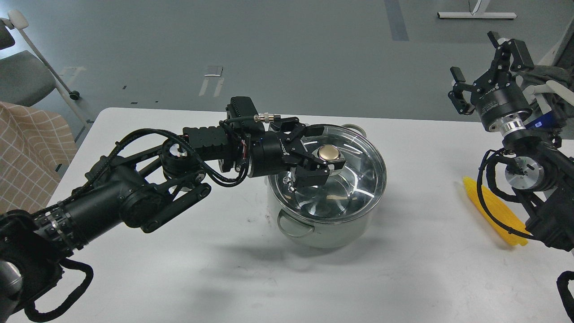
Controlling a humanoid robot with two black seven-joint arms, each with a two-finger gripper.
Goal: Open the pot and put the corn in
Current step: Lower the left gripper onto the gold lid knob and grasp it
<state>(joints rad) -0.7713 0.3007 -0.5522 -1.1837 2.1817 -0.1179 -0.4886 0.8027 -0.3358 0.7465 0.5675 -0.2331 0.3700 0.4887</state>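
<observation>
Left claw (323, 154) straddles the lid's gold knob (328, 153) atop the pot (329, 224), fingers wide apart; right claw (486, 67) hangs wide open.

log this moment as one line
phase: opening | left gripper: open around lid knob | lid: on pot | corn: on table | right gripper: open, raised

A white counter (188, 269) fills most of the view, standing on a grey floor (269, 45). At the far left, a grey chair (22, 76) stands on the floor, with a tan checked cloth (27, 148) just below it. A white stand base (476, 15) lies at the top right.
</observation>
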